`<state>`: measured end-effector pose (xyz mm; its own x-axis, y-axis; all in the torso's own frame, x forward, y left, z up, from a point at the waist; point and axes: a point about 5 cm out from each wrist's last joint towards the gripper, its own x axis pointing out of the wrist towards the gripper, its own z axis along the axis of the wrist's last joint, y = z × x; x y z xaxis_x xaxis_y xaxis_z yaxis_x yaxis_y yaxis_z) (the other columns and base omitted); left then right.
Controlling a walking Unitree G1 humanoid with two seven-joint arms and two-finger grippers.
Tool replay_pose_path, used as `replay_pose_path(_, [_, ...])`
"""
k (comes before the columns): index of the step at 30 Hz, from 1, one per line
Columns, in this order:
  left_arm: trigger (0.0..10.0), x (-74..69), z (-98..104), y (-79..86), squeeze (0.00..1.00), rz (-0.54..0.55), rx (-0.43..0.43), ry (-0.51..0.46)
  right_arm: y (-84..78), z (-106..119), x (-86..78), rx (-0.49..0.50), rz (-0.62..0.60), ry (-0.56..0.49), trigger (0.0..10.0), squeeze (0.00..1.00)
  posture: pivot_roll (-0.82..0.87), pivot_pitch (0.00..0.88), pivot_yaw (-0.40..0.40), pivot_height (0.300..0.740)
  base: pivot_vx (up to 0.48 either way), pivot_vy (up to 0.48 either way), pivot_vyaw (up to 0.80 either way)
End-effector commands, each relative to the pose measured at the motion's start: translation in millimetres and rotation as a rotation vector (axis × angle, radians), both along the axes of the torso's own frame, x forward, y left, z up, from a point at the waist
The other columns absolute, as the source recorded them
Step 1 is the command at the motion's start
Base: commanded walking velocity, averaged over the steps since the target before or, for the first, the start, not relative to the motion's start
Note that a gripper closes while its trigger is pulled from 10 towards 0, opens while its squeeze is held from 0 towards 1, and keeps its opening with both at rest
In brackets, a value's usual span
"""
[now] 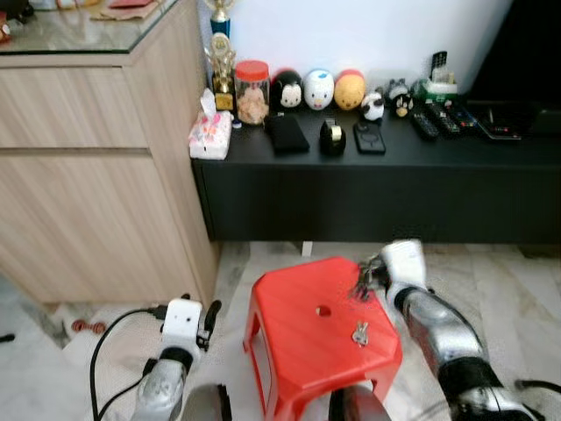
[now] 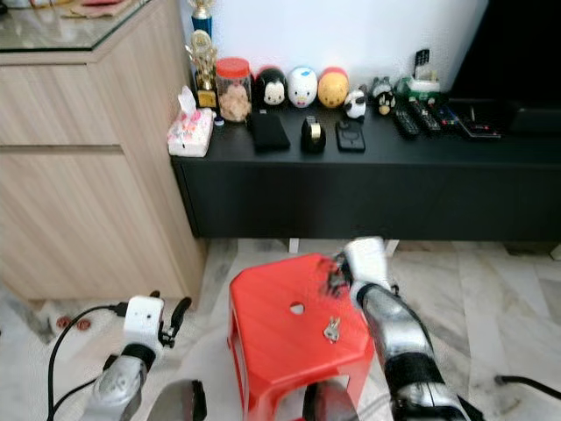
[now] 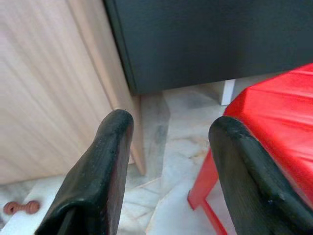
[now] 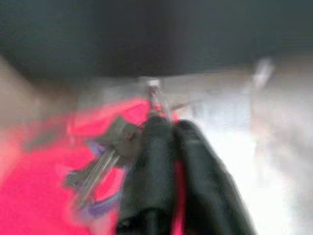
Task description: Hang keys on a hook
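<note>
A bunch of keys (image 4: 105, 161) hangs from my right gripper (image 1: 364, 279), which is shut on its ring just above the back right part of the red plastic stool (image 1: 298, 338). The right wrist view is blurred. A small separate pair of keys lies on the stool top, near its right edge. My left gripper (image 1: 210, 314) is well above the floor to the left of the stool. Its fingers (image 3: 105, 161) stand open with nothing between them.
A long black low cabinet (image 1: 377, 189) behind the stool carries figurines, a jar, remotes and a tissue box (image 1: 210, 134). A wooden cabinet (image 1: 88, 175) stands at the left. A black cable (image 1: 114, 329) loops above the marble floor by my left arm.
</note>
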<state>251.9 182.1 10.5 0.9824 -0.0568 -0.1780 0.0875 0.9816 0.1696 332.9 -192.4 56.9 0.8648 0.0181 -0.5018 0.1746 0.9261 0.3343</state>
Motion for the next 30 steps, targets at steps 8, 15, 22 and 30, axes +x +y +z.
replay_pose_path(8, [10.0, -3.4, -2.7, 0.5, 0.0, 0.006, 0.001, 0.01, -1.0, 16.6, 1.1, -0.261, 0.02, -0.15, 10.0, 0.0, -0.01, 0.0, -0.052, 0.618, 0.0, 0.0, 0.0])
replay_pose_path(15, [10.0, -3.3, -2.1, 2.0, 0.0, 0.007, 0.004, 0.007, 11.3, 27.1, 2.5, -0.196, -0.031, -0.282, 10.0, 0.0, -0.01, 0.0, -0.05, 0.618, 0.0, 0.0, 0.0])
replay_pose_path(22, [10.0, -2.9, -1.8, 1.1, 0.0, 0.006, 0.001, 0.005, 15.8, 33.2, -1.7, -0.183, -0.045, -0.356, 10.0, 0.0, -0.01, 0.0, -0.052, 0.618, 0.0, 0.0, 0.0])
replay_pose_path(30, [10.0, -3.6, -2.0, 1.3, 0.0, 0.008, -0.001, 0.005, 20.5, 34.1, -5.8, -0.182, -0.037, -0.406, 10.0, 0.0, -0.01, 0.0, -0.052, 0.618, 0.0, 0.0, 0.0])
